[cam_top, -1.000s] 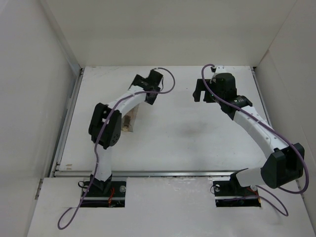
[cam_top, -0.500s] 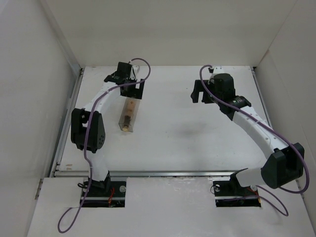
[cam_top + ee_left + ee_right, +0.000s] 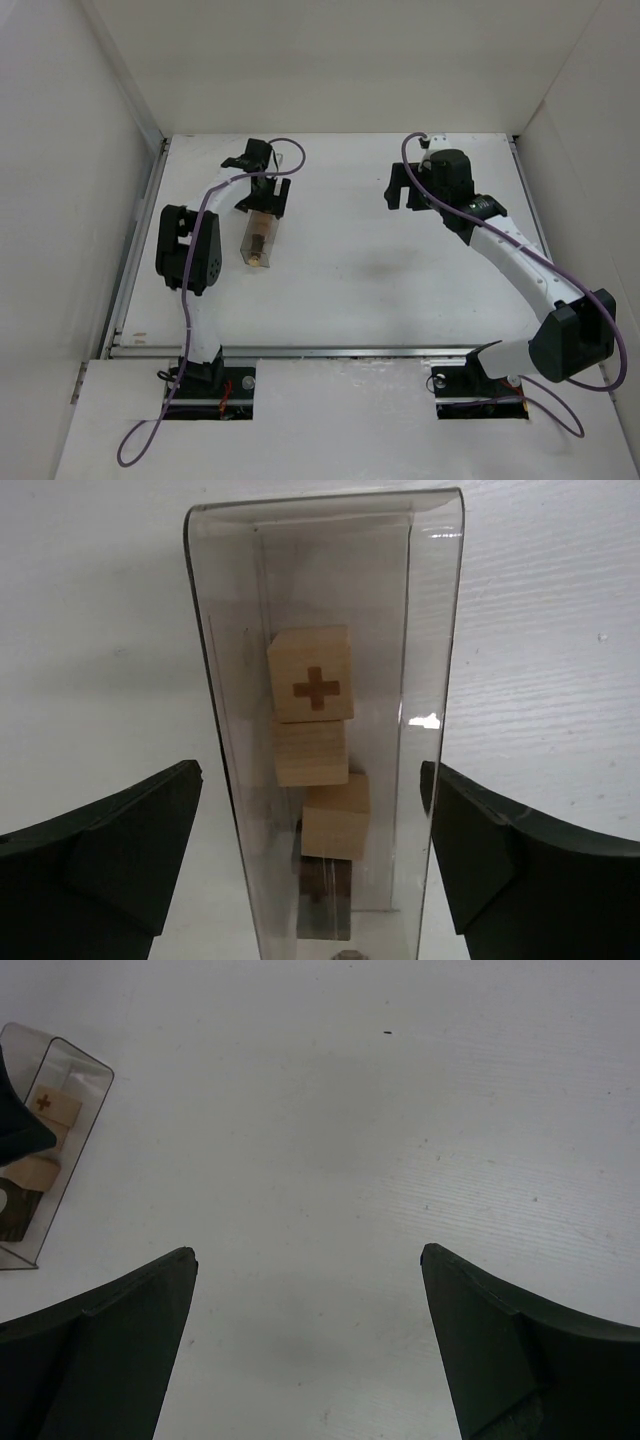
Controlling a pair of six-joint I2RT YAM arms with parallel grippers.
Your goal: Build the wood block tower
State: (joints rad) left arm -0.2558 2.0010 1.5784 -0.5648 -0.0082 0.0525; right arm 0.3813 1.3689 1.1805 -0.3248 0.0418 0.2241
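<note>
A white table [image 3: 400, 290] seen from above, with a clear box [image 3: 432, 660] lying flat on its left side, its long axis running near to far and slightly slanted. The blocks [image 3: 310, 673] are all inside it in a row along that axis: three tan cubes, one marked with a cross, then a dark brown piece [image 3: 322, 888] and a small light one at the near end. No tower stands yet. The left gripper [image 3: 310, 767] hangs directly over the box, with its jaws spread wide. One finger is on each side of the box's narrow width, and only the right one appears up against a wall, so nothing is gripped. The fingers point along the box's length, so closing would likely pinch its long sides. The right gripper [image 3: 307, 1250] is also wide and holds nothing. It hovers over bare table well to the right, with the box off to its left. The left arm is much nearer — the first move on the box is probably its job, since the blocks must come out before any stacking can begin.
</note>
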